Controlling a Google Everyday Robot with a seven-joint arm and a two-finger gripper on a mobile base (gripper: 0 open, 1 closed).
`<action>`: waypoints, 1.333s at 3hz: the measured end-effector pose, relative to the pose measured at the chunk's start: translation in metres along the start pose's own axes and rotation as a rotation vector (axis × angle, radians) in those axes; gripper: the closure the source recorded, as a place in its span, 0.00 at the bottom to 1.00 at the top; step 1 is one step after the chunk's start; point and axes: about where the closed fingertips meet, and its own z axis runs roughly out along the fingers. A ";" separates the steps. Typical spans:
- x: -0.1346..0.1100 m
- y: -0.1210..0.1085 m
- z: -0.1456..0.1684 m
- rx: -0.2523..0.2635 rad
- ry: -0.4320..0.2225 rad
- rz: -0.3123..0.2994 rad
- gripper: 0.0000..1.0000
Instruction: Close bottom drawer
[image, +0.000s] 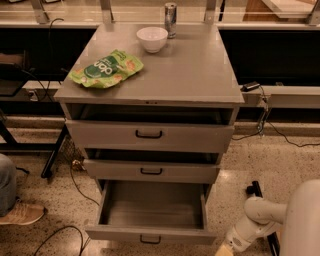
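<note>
The bottom drawer (150, 234) is the lowest of three grey drawers in the cabinet. It stands pulled far out, empty inside, with a small black handle (150, 240) on its low front panel. The middle drawer (151, 171) and top drawer (149, 135) stand slightly out. My white arm (260, 217) reaches down at the lower right. The gripper (223, 251) sits at the bottom edge, just right of the bottom drawer's front corner, mostly cut off by the frame.
On the cabinet top (200, 75) lie a green snack bag (105, 68), a white bowl (152, 38) and a metal can (170, 19). Cables (60, 235) run over the speckled floor at left. A person's shoe (20, 212) is at far left. A black object (255, 190) lies right.
</note>
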 end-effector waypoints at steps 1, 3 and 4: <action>0.009 -0.028 0.040 -0.017 -0.040 -0.019 1.00; -0.005 -0.053 0.097 0.023 -0.083 -0.079 1.00; -0.037 -0.056 0.116 0.014 -0.139 -0.151 1.00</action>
